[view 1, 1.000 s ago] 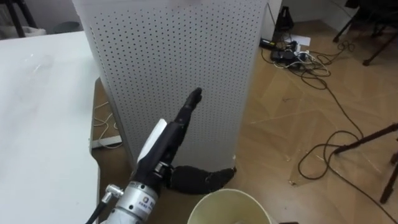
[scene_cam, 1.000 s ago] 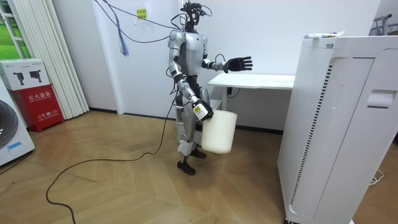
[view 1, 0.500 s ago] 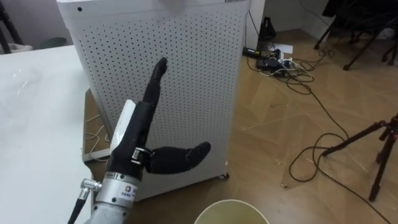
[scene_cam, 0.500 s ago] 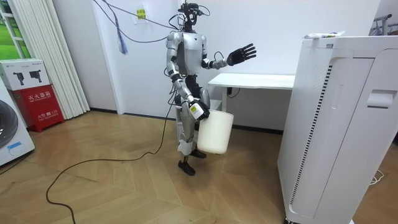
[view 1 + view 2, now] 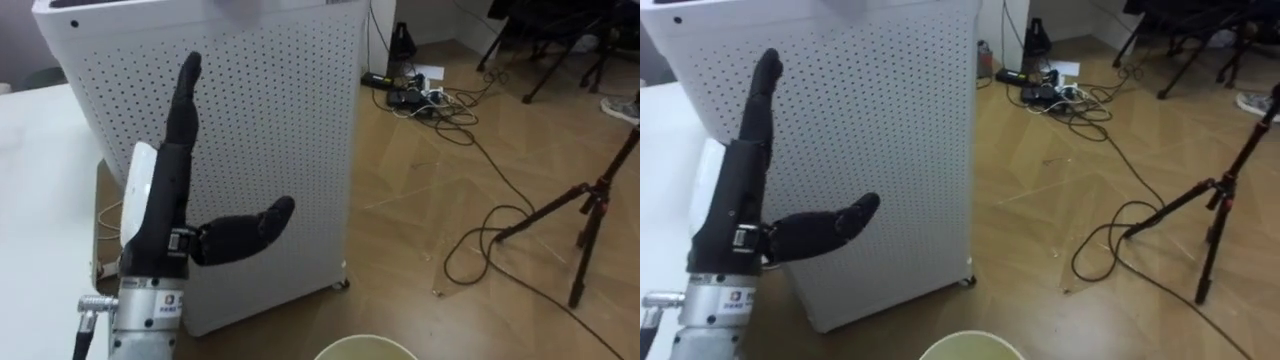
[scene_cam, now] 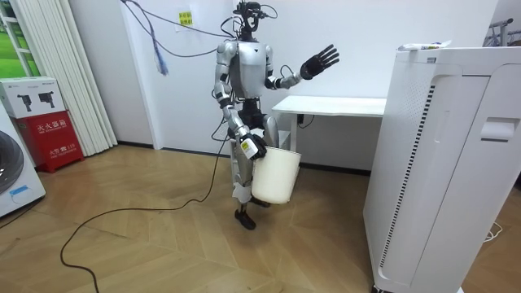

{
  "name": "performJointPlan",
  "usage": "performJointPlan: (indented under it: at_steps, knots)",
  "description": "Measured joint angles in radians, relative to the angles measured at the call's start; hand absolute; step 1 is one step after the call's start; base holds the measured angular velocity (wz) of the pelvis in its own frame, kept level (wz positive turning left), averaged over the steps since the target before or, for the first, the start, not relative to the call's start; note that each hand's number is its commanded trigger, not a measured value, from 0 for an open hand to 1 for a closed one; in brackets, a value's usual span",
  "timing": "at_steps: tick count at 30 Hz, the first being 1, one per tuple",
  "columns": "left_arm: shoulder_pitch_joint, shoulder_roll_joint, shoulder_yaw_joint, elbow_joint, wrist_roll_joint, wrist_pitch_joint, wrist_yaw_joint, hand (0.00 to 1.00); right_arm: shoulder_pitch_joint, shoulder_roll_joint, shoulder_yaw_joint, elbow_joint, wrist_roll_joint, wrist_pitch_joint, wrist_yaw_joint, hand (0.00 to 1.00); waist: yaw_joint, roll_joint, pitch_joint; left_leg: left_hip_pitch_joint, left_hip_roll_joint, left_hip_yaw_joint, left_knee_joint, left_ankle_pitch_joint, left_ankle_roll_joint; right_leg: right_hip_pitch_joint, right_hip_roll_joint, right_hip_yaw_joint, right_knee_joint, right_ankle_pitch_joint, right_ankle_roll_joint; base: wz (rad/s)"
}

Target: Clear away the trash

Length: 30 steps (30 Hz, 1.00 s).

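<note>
Left hand (image 5: 165,222) spread, right hand (image 6: 251,149) holding bucket (image 6: 273,175)

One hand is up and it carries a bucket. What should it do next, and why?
Probably step toward the perforated white cabinet and reach the open left hand to the white thing on its top: that looks like the garbage, the cabinet stands some way off, and the bucket hangs at the right hand.

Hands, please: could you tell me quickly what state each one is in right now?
Left hand: open, raised, holding nothing.
Right hand: at the rim of the white bucket; closed, holding it.
</note>
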Motion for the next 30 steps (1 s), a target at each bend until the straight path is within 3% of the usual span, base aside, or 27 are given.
performJointPlan:
  at_steps: [1,2,3,4,5,6,8,10,13,15,18,20,21,22,24,28,30]
  knots:
    - [0.000,-0.001,-0.001,0.000,0.003,-0.008,0.003,0.00,0.001,-0.001,-0.011,0.001,0.000,0.000,-0.003,1.00,0.006,0.003,0.0010,-0.025,-0.012,-0.036,-0.056,0.018,-0.010,-0.008,0.003,0.007,0.004,-0.004,0.003,-0.26]
    - [0.003,-0.003,0.001,-0.001,0.009,-0.028,0.011,0.00,0.001,-0.001,-0.028,0.006,0.001,0.000,-0.006,1.00,0.025,0.019,-0.0027,-0.062,-0.016,-0.081,-0.108,0.130,-0.003,-0.031,0.010,0.026,0.035,-0.029,0.009,-0.36]
    - [0.010,0.000,0.003,-0.001,0.013,-0.035,0.019,0.00,0.002,0.002,-0.028,0.012,0.000,0.000,-0.006,1.00,0.039,0.021,-0.0063,-0.059,-0.015,-0.075,-0.111,0.132,0.025,-0.034,0.015,0.019,0.060,-0.044,0.018,-0.21]
    - [0.015,0.009,0.008,-0.001,0.023,-0.042,0.032,0.00,0.008,0.011,-0.027,0.023,0.000,0.001,-0.001,1.00,0.043,0.003,-0.0109,-0.049,-0.015,-0.044,-0.116,0.131,0.032,-0.030,-0.007,-0.013,0.131,-0.074,0.023,0.19]
    - [0.018,0.005,0.010,-0.001,0.038,-0.042,0.046,0.00,0.015,0.006,-0.031,0.035,0.002,0.000,0.002,1.00,0.050,-0.012,-0.0109,-0.037,-0.011,0.002,-0.113,0.124,0.039,-0.015,-0.037,-0.068,0.199,-0.121,0.034,0.23]
    - [0.019,0.001,0.015,-0.004,0.053,-0.043,0.059,0.00,0.015,-0.004,-0.033,0.040,0.003,-0.001,-0.004,1.00,0.065,-0.021,-0.0068,-0.034,-0.013,0.029,-0.079,0.112,0.033,-0.016,-0.059,-0.091,0.195,-0.143,0.030,0.04]
    - [0.021,0.004,0.034,-0.010,0.067,-0.052,0.072,0.00,0.011,-0.012,-0.033,0.034,-0.003,-0.001,-0.007,1.00,0.076,-0.006,-0.0069,-0.066,-0.014,0.021,-0.009,0.082,0.035,-0.017,-0.049,-0.078,0.189,-0.163,0.010,-0.17]
    - [0.021,0.006,0.055,-0.010,0.070,-0.065,0.073,0.00,0.011,-0.006,-0.015,0.028,-0.021,-0.001,-0.004,1.00,0.083,-0.002,-0.0082,-0.067,-0.020,0.003,0.007,0.066,0.034,-0.016,-0.043,-0.057,0.189,-0.168,0.012,-0.27]
    - [0.017,0.009,0.060,-0.012,0.089,-0.081,0.076,0.00,0.011,-0.007,-0.010,0.029,-0.022,0.003,-0.001,1.00,0.065,-0.001,-0.0138,-0.055,-0.035,-0.006,0.006,0.044,0.047,0.004,-0.065,-0.064,0.203,-0.186,0.030,0.00]
    - [0.006,0.009,0.061,-0.011,0.116,-0.089,0.084,0.00,0.009,-0.003,-0.010,0.029,-0.022,0.003,-0.001,1.00,0.067,-0.019,-0.0079,-0.035,-0.068,0.000,0.019,0.015,0.067,-0.021,-0.108,-0.072,0.329,-0.214,0.050,0.06]
    - [-0.006,0.012,0.060,-0.010,0.128,-0.100,0.102,0.00,0.012,-0.002,-0.009,0.030,-0.023,0.011,-0.003,1.00,0.066,-0.018,-0.0057,-0.022,-0.072,0.002,0.070,-0.028,0.078,-0.090,-0.147,-0.075,0.536,-0.168,0.072,0.10]
    - [-0.030,0.023,0.060,-0.010,0.136,-0.111,0.131,0.00,0.012,-0.005,0.006,0.029,-0.022,0.011,-0.007,1.00,0.065,0.001,-0.0018,0.002,-0.064,-0.009,0.093,-0.052,0.088,-0.115,-0.153,-0.074,0.617,-0.106,0.079,0.07]
    - [-0.037,0.024,0.060,-0.010,0.144,-0.113,0.144,0.00,0.011,-0.005,0.012,0.029,-0.022,0.010,-0.007,1.00,0.061,0.010,0.0005,0.005,-0.062,-0.014,0.094,-0.054,0.091,-0.112,-0.151,-0.073,0.609,-0.105,0.081,0.08]
    - [-0.052,0.025,0.065,-0.011,0.167,-0.116,0.168,0.00,0.010,-0.004,0.014,0.026,-0.024,0.007,-0.007,1.00,0.063,0.013,0.0006,0.001,-0.062,-0.023,0.095,-0.053,0.093,-0.106,-0.143,-0.075,0.552,-0.126,0.095,0.03]
    - [-0.060,0.027,0.084,-0.016,0.184,-0.116,0.182,0.00,0.014,-0.003,0.014,0.010,-0.029,0.003,0.003,1.00,0.061,0.023,0.0046,-0.019,-0.062,-0.025,0.093,-0.054,0.095,-0.093,-0.109,-0.060,0.340,-0.140,0.091,0.08]
    - [-0.061,0.029,0.085,-0.022,0.198,-0.114,0.181,0.00,0.017,-0.002,0.014,0.004,-0.037,0.002,0.024,1.00,0.059,0.038,-0.0044,-0.023,-0.061,-0.043,0.064,-0.052,0.093,-0.028,-0.082,-0.062,0.195,-0.137,0.088,0.09]
    - [-0.060,0.029,0.086,-0.031,0.210,-0.114,0.182,0.00,0.019,-0.002,0.018,0.004,-0.044,0.002,0.038,1.00,0.060,0.036,-0.0068,-0.005,-0.060,-0.050,0.043,-0.050,0.089,-0.009,-0.074,-0.061,0.160,-0.133,0.088,0.08]
